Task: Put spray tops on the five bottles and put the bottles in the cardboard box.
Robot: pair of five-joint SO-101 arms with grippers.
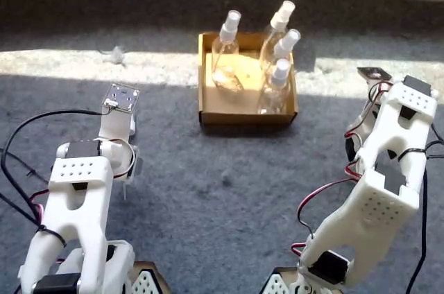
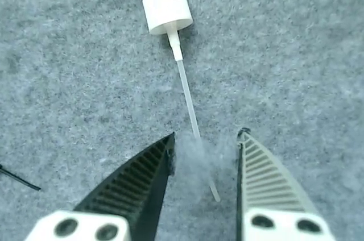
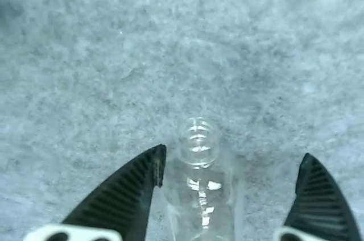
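Four spray-topped bottles [image 1: 225,58] standing in cardboard box [image 1: 246,118]; arm [image 1: 80,190] one side, arm [image 1: 388,183] other; grey carpet [image 1: 229,190].

No readable text, label, number or sign on the bottles [image 1: 225,58] or cardboard box [image 1: 248,118].

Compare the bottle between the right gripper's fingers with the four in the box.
The bottle at the right gripper has a bare threaded neck; the four boxed bottles wear white spray tops. It is on the carpet between open jaws; they are in the cardboard box. All are clear.
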